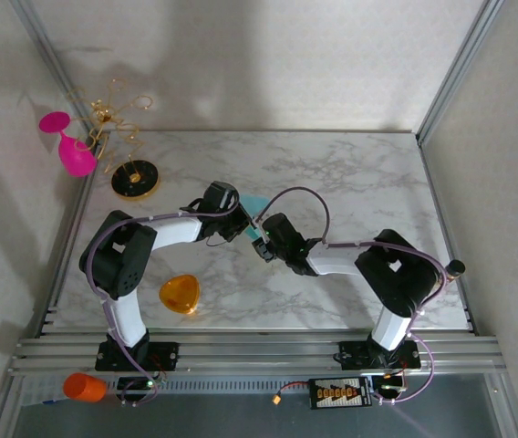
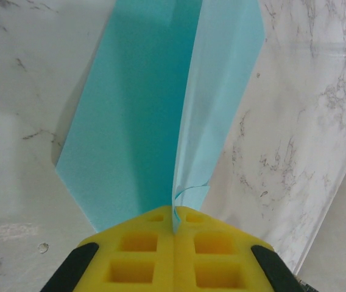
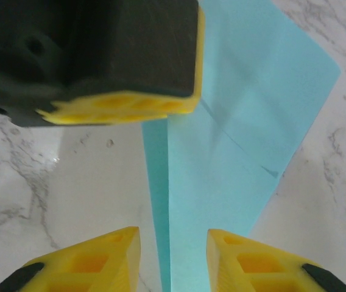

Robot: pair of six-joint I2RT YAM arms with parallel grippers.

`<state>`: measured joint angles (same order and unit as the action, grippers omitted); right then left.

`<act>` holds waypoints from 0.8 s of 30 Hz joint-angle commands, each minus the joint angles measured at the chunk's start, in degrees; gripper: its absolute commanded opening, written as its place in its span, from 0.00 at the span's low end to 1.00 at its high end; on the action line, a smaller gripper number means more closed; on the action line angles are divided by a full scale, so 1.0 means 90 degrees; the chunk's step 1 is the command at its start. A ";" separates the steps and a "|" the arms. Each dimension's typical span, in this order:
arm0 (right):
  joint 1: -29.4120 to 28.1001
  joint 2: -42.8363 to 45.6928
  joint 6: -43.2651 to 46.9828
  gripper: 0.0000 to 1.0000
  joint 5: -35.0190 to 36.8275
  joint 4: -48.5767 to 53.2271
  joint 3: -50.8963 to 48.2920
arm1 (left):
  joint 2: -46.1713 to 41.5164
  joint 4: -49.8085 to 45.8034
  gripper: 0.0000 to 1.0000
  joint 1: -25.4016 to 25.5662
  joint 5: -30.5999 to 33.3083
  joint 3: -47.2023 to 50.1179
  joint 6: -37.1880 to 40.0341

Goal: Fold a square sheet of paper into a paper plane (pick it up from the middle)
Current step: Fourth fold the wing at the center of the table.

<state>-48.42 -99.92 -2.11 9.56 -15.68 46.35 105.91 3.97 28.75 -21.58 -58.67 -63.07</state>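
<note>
Paper first: the thin teal-cyan paper sheet (image 2: pixel 124 109), creased lengthwise, runs straight away from our left hand (image 2: pixel 174 226), which pinches its near end above the marble counter (image 2: pixel 295 152). Our right hand (image 3: pixel 173 249) faces it and straddles that crease, fingers parted, gripping nothing yet.

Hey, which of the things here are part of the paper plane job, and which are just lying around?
Part of the job: teal paper, pinched by the shut left gripper; right gripper, open, close to it.
Lying about: pink glass, gold wire stand, orange rounded piece, orange cup.
</note>
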 commanded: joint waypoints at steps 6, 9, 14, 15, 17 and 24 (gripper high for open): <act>-0.0032 -0.0288 0.0102 0.27 0.0341 -0.0073 0.0194 | -0.0170 -0.0050 0.07 0.0010 -0.0152 0.0059 -0.0142; -0.0038 -0.0332 0.0178 0.22 0.0388 -0.0054 0.0192 | -0.0205 -0.0060 0.08 -0.0011 -0.0160 0.0084 -0.0142; -0.0032 -0.0343 0.0384 0.14 0.0334 -0.0003 0.0163 | -0.0206 -0.0014 0.10 -0.0069 -0.0327 0.0103 -0.0170; -0.0035 -0.0333 0.0426 0.14 0.0334 0.0004 0.0145 | -0.0196 -0.0016 0.11 -0.0079 -0.0370 0.0113 -0.0163; -0.0034 -0.0276 0.0517 0.13 0.0335 -0.0005 0.0089 | -0.0166 -0.0059 0.13 -0.0144 -0.0422 0.0139 -0.0107; -0.0040 0.0041 0.0855 0.13 0.0087 -0.0246 -0.0250 | -0.0073 -0.0139 0.26 -0.0428 -0.0651 0.0171 0.0110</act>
<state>-48.42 -101.71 3.33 11.25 -16.32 45.50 105.89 3.79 25.89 -25.76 -57.54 -63.11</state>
